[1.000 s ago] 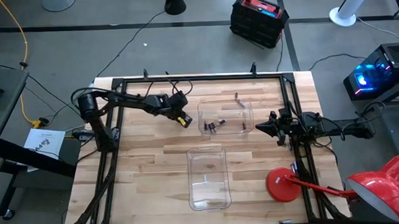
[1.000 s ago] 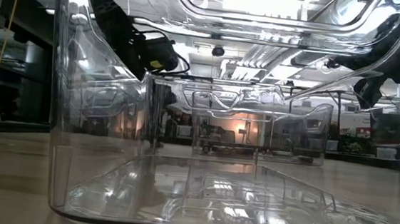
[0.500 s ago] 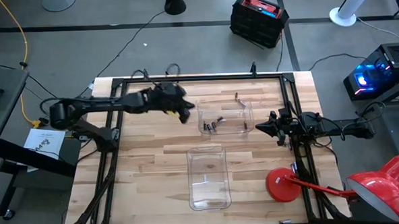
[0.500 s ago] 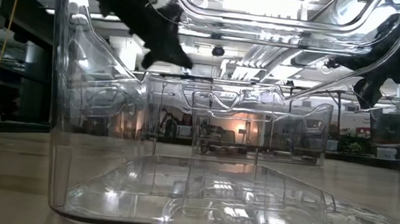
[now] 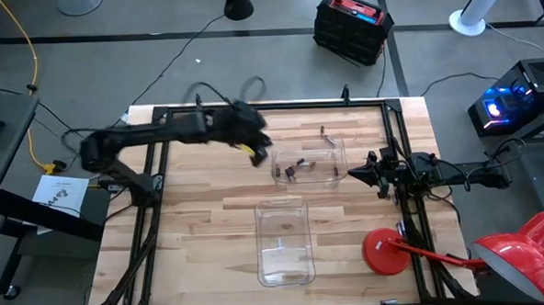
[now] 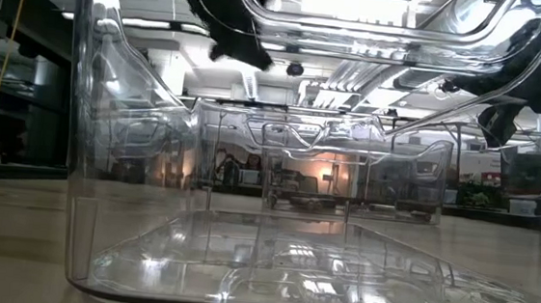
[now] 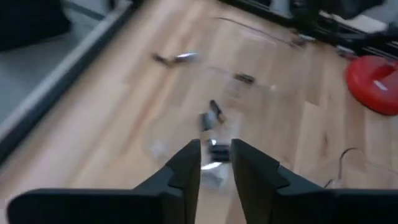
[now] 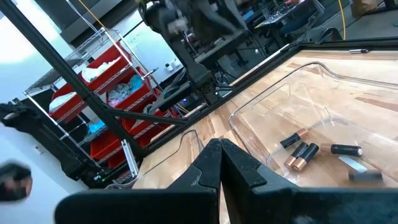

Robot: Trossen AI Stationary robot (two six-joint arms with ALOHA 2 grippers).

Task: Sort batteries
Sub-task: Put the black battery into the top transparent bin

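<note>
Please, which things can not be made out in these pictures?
- Batteries in the far clear tray: too small in the high view to count or size; blurred in the left wrist view.
- Left gripper: motion blur in the high and low views.
- Near tray: reflections hide its contents in the low view.

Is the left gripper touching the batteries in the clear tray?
Apart. The left wrist view shows the left gripper above the batteries, holding nothing.
</note>
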